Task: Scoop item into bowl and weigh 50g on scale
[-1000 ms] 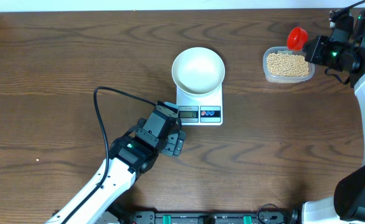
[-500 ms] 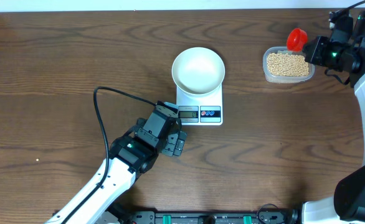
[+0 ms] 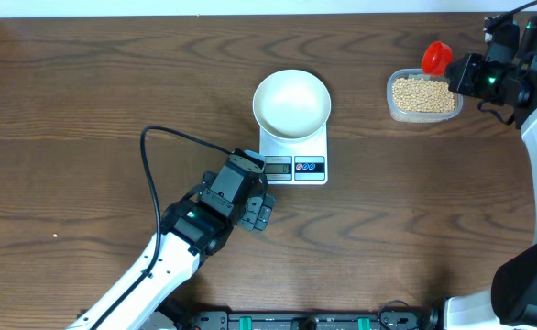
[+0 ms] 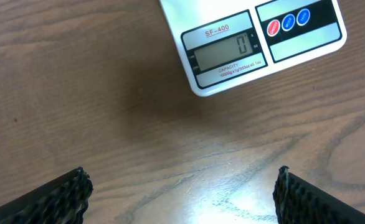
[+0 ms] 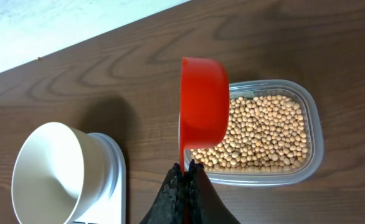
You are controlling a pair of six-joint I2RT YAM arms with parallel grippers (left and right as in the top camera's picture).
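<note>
- Beans (image 5: 263, 134) – small, round, tan-yellow – were seen heaped in a clear plastic tub (image 3: 392, 108) at the far right of the wooden table (image 3: 85, 92).
- The bowl (image 3: 291, 103) was seated on the far part of the scale (image 4: 251, 43), near the table's middle and well apart from the tub. A plain white interior was shown.
- A "0" was read on the scale's display (image 4: 226, 53). The red and blue buttons were seen just beside it.
- The right gripper (image 5: 184, 186) was closed tight on the handle of a red scoop (image 5: 204, 102). The cup was held raised over the tub's edge on the bowl side. Whether any beans lay in the cup could not be told.
- The left gripper (image 4: 182, 190) was spread wide with nothing held between its fingers. It was positioned low over bare table, just beside the scale's near left corner, without contact.
</note>
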